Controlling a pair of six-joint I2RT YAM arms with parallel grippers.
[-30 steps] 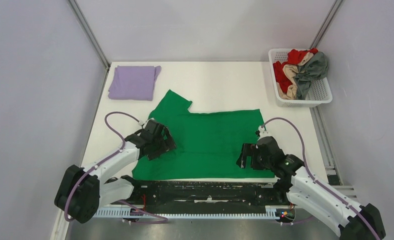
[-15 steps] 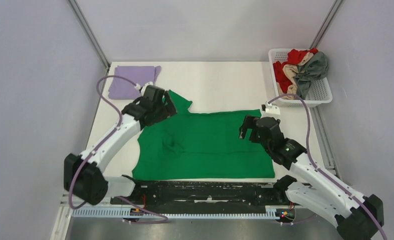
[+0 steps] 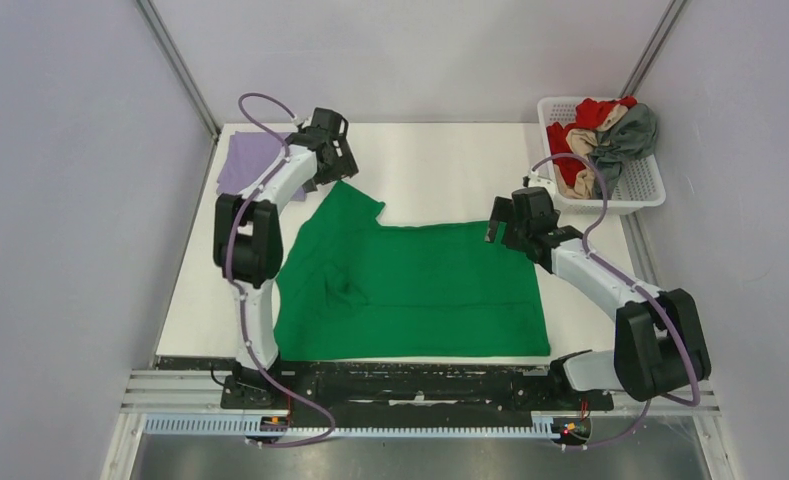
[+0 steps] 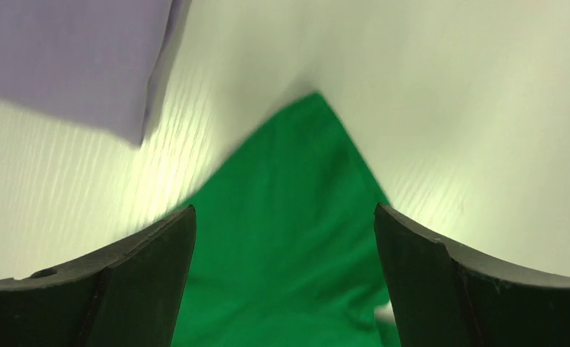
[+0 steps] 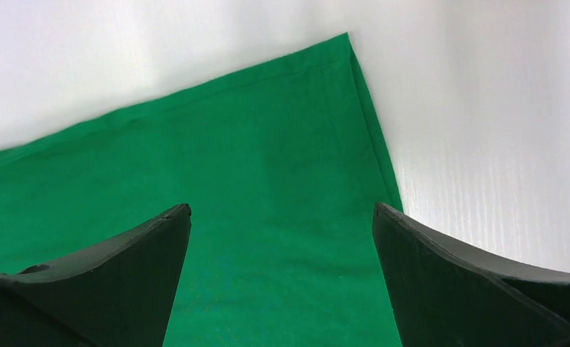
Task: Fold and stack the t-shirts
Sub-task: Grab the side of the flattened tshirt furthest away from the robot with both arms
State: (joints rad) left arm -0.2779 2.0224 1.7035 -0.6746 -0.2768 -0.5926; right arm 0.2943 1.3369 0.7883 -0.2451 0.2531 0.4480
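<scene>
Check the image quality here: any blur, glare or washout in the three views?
Top external: sharp, evenly lit, no glare. Left wrist: blurred, with the purple tee and table streaked. Right wrist: crisper, the green tee hem stitching shows, though the table is washed out at right.

Bare table [image 3: 440, 160] between lavender tee [image 3: 238, 170] and basket [image 3: 610, 205] at far right

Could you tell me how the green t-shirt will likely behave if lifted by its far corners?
Probably floppy: the bright green fabric t-shirt lies flat with soft wrinkles, so it should sag between grips. Thin hems suggest lightness; it may slide on the white table.
</scene>
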